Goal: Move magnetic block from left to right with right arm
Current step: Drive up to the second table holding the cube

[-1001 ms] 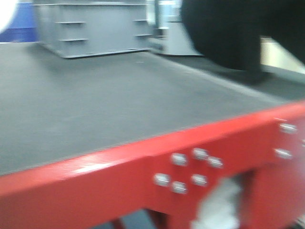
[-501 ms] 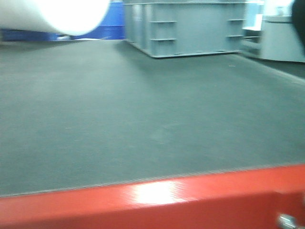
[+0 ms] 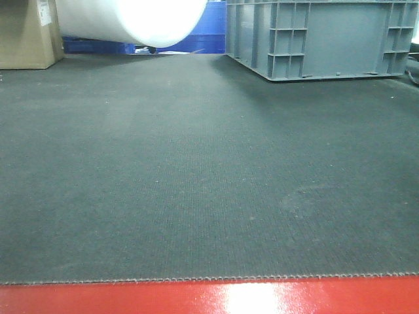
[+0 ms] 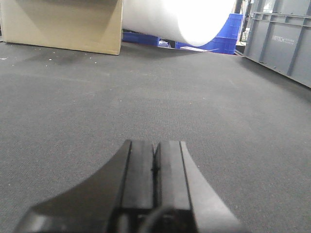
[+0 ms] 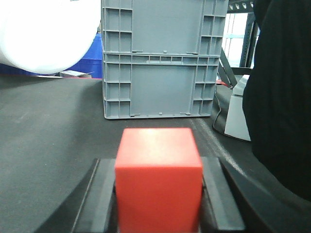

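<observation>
Firstly, wide dark tabletop [image 3: 196, 170] with red front edge. At far side, grey crate [image 3: 327, 39] and white roll [image 3: 131, 19]. Over it, left hand [image 4: 154, 145], fingers pressed together, empty. Lastly, right hand [image 5: 159, 165] clamped on magnetic block [image 5: 158, 184], red cube between both fingers.

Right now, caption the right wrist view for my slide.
Red magnetic block clamped in right gripper, grey crate ahead.
</observation>
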Robot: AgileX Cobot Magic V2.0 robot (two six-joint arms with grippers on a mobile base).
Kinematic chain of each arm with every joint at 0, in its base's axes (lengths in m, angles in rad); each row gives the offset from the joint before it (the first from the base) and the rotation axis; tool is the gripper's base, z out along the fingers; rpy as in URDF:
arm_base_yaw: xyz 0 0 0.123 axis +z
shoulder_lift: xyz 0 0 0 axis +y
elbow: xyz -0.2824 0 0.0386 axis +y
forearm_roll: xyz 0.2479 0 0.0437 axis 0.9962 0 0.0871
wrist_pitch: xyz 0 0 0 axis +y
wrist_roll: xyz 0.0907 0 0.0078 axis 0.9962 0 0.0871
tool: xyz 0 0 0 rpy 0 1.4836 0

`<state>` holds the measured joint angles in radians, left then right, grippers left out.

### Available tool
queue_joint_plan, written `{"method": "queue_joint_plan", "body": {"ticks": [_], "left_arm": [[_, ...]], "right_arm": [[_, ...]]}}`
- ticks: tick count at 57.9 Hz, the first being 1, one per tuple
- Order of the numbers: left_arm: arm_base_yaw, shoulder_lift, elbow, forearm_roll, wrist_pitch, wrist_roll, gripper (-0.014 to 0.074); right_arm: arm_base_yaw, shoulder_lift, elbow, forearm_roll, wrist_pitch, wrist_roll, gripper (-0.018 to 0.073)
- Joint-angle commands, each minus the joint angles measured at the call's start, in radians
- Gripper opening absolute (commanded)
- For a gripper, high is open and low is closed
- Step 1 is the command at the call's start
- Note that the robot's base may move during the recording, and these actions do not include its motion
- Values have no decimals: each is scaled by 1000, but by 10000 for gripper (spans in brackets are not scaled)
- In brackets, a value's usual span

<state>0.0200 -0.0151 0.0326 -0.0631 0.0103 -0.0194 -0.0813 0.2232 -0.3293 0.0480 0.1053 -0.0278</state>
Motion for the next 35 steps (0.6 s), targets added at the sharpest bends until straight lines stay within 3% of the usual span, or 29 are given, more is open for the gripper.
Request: {"method": "queue_joint_plan", "body": {"ticks": [1, 35], "left_arm": [[-6, -8, 7, -7, -92, -4, -117], [-6, -8, 7, -7, -92, -4, -117]], "right_arm": [[-6, 9, -31, -2, -96, -9, 274], [-6, 9, -31, -2, -96, -9, 274]]}}
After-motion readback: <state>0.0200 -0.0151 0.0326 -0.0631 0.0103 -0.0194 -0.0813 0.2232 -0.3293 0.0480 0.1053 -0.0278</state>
